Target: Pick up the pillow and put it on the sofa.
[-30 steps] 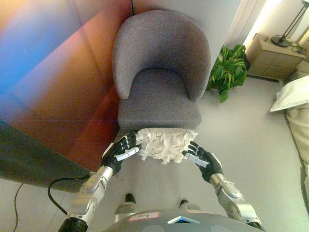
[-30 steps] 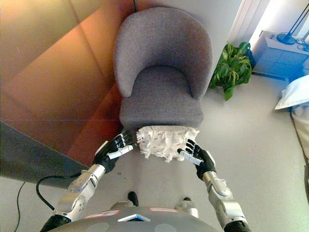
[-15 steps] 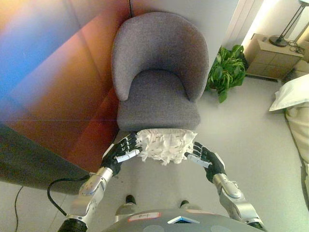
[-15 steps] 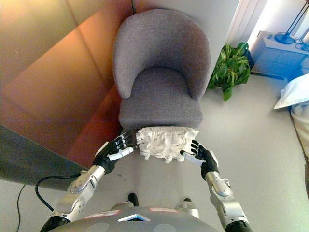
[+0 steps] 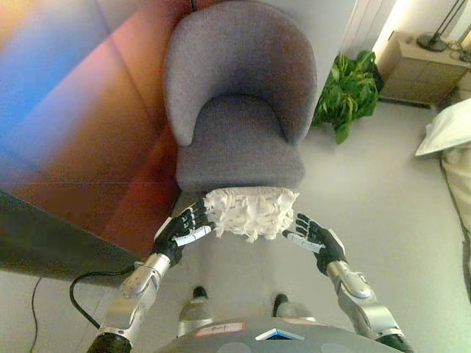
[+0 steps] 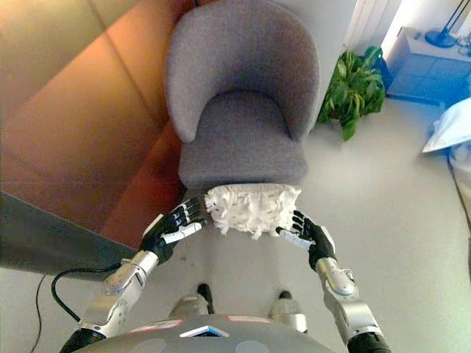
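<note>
left fingers (image 5: 197, 218): lying straight, above the pillow's 9 o'clock end; not curling round it.
right fingers (image 5: 303, 223): also extended, sitting at the pillow's 3 o'clock end; whether they are touching or just beside is hard to tell.
left hand (image 5: 184, 229): carrying nothing yet, palm facing inward.
right hand (image 5: 316, 238): mirroring it from the other side, palm inward.
pillow (image 5: 250, 210): white, shaggy, resting below the two hands, just at 6 o'clock of the seat's front edge.
handling: looking light and soft, not squeezed yet; fringe likely giving a poor grip, so it could be slipping out of a loose clamp. Best hold is both short ends, squeezing evenly.
sofa (image 5: 239, 147): grey tub chair at 12 o'clock of the pillow, seat bare.
surroundings: plant (image 5: 344, 95) at 2 o'clock of the seat, well apart.
</note>
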